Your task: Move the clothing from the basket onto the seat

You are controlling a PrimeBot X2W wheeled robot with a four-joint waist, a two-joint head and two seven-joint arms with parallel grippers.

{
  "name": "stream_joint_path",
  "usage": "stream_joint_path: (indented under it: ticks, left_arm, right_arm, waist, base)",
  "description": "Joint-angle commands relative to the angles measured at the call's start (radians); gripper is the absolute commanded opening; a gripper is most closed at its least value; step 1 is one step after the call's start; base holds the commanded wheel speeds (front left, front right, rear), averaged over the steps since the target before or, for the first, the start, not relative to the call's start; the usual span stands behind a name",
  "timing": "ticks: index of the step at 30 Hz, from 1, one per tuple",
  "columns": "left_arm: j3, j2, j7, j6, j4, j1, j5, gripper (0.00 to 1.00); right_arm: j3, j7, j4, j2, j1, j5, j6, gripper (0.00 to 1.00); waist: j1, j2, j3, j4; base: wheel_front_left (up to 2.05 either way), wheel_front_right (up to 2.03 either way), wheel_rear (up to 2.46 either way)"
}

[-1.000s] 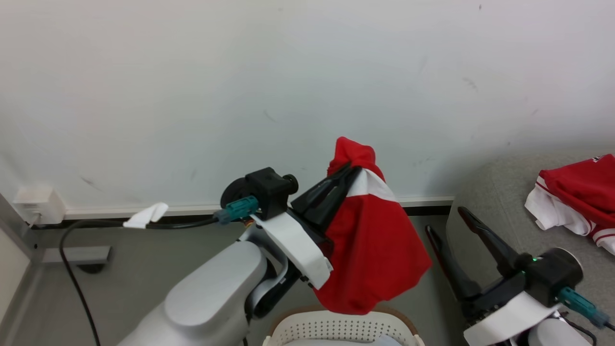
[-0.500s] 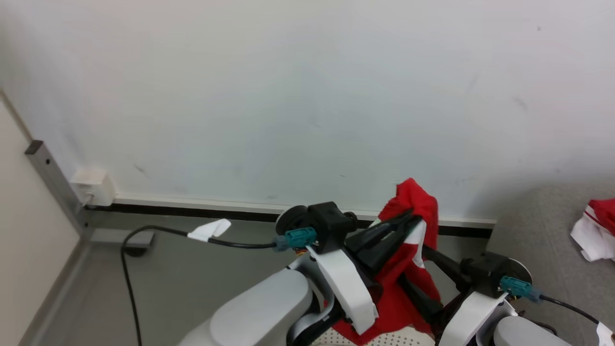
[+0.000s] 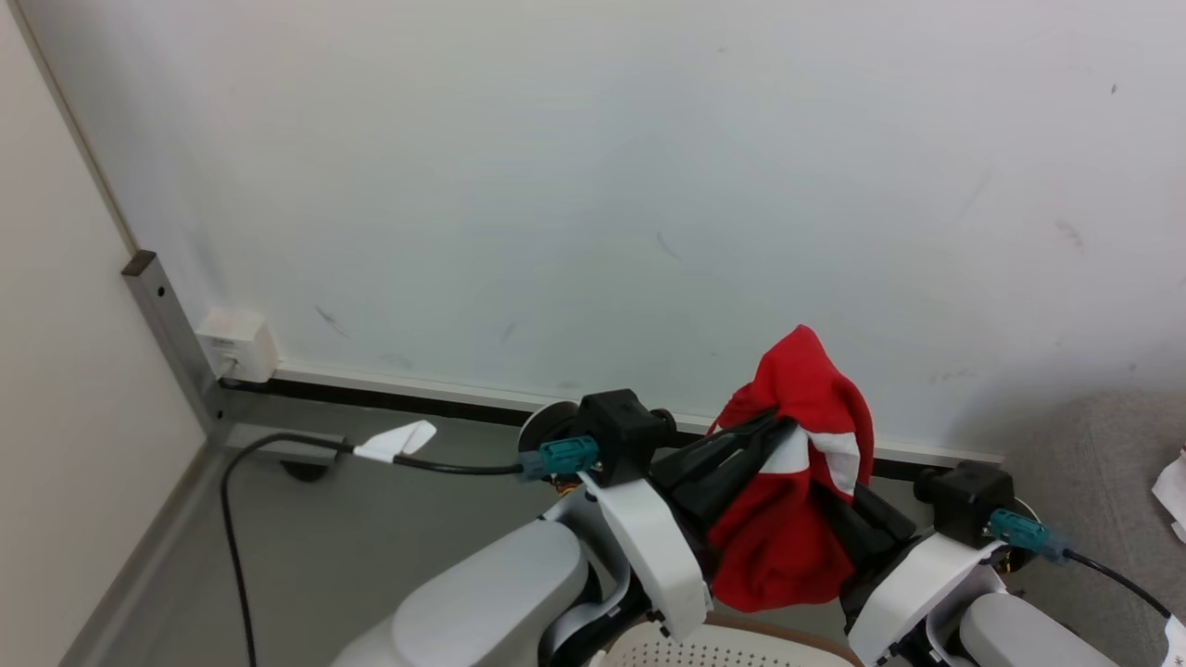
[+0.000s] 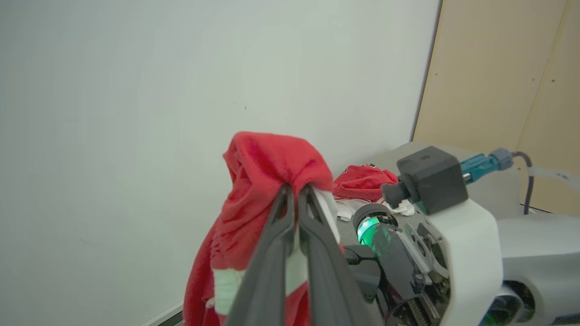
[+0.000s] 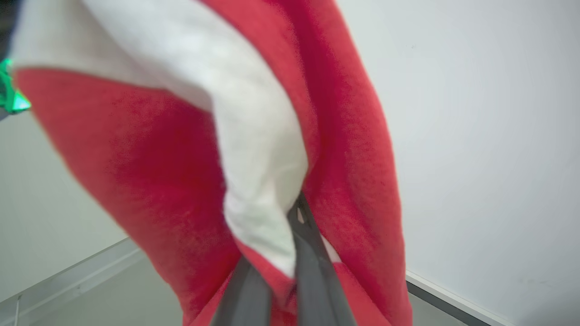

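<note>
Basket (image 3: pixel 732 648) rim, white and perforated, sits just beneath both wrists; above it the left gripper (image 4: pixel 297 189) has its fingers pressed together on a fold of the red clothing (image 3: pixel 783 551), which bunches over its tips and hangs below them; the right gripper (image 5: pixel 297 210) comes in from the opposite side, its fingers (image 5: pixel 317 271) closed on a red-and-white fold of the same cloth; beyond the right gripper lies the grey seat (image 3: pixel 1084 463), bearing another red garment (image 4: pixel 362 180); past both sets of fingertips stands the pale wall (image 3: pixel 593 185).

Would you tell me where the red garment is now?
The garment hangs centre-right in the head view, held by the left gripper and right gripper, above the basket.
</note>
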Motion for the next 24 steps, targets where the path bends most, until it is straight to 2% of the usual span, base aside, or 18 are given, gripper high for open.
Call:
stream_joint_path:
  ticks: [1,7,12,13,14,15,24]
  left_arm:
    - [0.0,0.01,-0.003,0.007,0.008,0.016,-0.013,0.0]
    - [0.008,0.023,-0.011,0.024,0.016,0.043,-0.02,0.0]
    - [0.012,0.01,-0.02,0.031,0.018,0.07,-0.035,0.0]
    - [0.012,0.006,-0.02,0.031,0.015,0.072,-0.034,0.51]
    - [0.012,0.004,-0.022,0.031,0.011,0.076,-0.034,0.91]
    - [0.014,0.003,-0.025,0.029,0.005,0.079,-0.033,1.0]
    - [0.011,0.023,-0.034,0.038,-0.03,0.127,-0.009,1.0]
  right_arm:
    - [-0.03,-0.003,-0.01,0.001,0.026,-0.02,-0.002,0.0]
    - [-0.211,-0.003,-0.069,0.009,0.099,-0.106,-0.002,0.0]
    - [-0.337,-0.003,-0.114,0.029,0.15,-0.166,-0.002,0.0]
    - [-0.357,-0.003,-0.121,0.031,0.157,-0.178,-0.002,0.0]
    - [-0.377,-0.003,-0.127,0.033,0.162,-0.187,-0.002,0.0]
    - [-0.397,-0.003,-0.134,0.036,0.167,-0.198,-0.002,0.0]
    - [-0.539,-0.003,-0.191,0.023,0.167,-0.296,-0.002,0.0]
  waist:
    - [0.0,0.0,0.0,-0.003]
    - [0.0,0.0,0.005,-0.026]
    - [0.0,0.0,0.009,-0.059]
    - [0.0,0.0,0.01,-0.066]
    - [0.0,0.0,0.011,-0.075]
    - [0.0,0.0,0.013,-0.084]
    - [0.0,0.0,0.044,-0.188]
  base:
    - [0.0,0.0,0.0]
    - [0.0,0.0,0.0]
    - [0.0,0.0,0.0]
    - [0.0,0.0,0.0]
    - [0.0,0.0,0.0]
    - [0.0,0.0,0.0]
    - [0.0,0.0,0.0]
